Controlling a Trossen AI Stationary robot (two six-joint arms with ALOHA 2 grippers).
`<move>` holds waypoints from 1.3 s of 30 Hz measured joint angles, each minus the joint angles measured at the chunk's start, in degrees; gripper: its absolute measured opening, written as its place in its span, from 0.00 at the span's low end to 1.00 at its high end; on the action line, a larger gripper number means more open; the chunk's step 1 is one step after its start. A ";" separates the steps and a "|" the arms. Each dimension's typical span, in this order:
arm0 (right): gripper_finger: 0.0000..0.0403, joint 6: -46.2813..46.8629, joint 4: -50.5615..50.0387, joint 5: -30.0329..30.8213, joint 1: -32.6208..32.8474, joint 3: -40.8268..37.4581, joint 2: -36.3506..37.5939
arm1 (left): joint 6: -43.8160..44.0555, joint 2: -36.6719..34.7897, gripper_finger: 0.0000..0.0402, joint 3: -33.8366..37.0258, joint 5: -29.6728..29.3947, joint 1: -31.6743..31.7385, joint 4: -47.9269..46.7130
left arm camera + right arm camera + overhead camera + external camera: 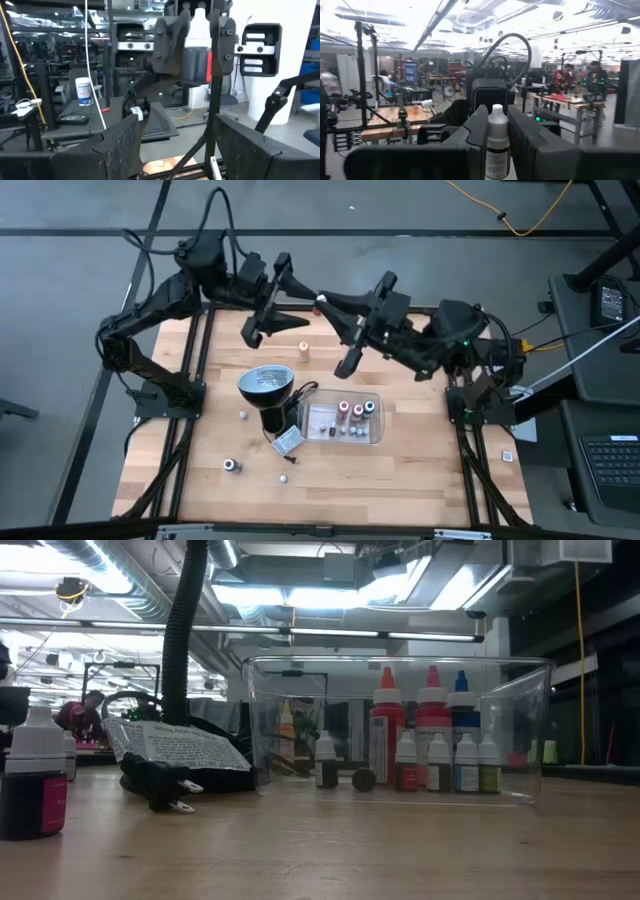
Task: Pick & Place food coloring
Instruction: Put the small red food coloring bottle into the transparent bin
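My right gripper [496, 119] is shut on a small food coloring bottle [496, 145] with a dark body, a red label and a white cap, held above the far middle of the table [322, 301]. My left gripper [308, 311] faces it from the table's left, part open, and its fingers [120, 150] touch nothing. The left wrist view shows the held bottle [197, 60] ahead of it. An orange bottle [303, 350] stands on the table. Several more bottles stand in the clear tray [378, 430]. A dark bottle [232, 466] stands near the table's near left. My right gripper pinches the bottle's cap between its two fingers [169, 50], coming level from the table's right. The white cap [496, 116] stands up between the fingertips. The bottle is upright and lifted clear of the table.
A black lamp with a round silvery head [265, 383] stands left of the tray, with a plug and a paper tag [288, 441] beside it. Small white bits [243, 415] lie on the wood. In the low view the tray [520, 730] stands ahead and a dark bottle [35, 785] at the left.
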State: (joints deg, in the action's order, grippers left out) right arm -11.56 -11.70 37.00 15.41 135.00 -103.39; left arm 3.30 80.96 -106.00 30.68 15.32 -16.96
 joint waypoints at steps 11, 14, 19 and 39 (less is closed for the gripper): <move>0.15 -1.00 1.64 -2.79 -1.74 -0.02 0.00 | 4.52 1.15 0.63 0.00 -2.30 -1.10 12.47; 0.15 -1.18 1.70 -2.79 -1.76 -0.02 0.00 | 4.58 1.14 0.63 0.00 -2.68 -1.10 13.11; 0.15 -2.80 4.12 -3.31 -2.14 -0.02 0.00 | 5.77 1.44 0.63 -0.02 -2.70 -1.10 13.93; 0.15 -0.65 4.69 -8.64 -5.57 -0.02 -0.04 | 8.35 1.87 0.48 -0.02 -2.56 -1.10 16.82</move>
State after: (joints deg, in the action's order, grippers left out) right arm -12.21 -7.01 28.36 9.85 134.98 -103.44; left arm 11.64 82.83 -106.02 28.12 14.22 -0.15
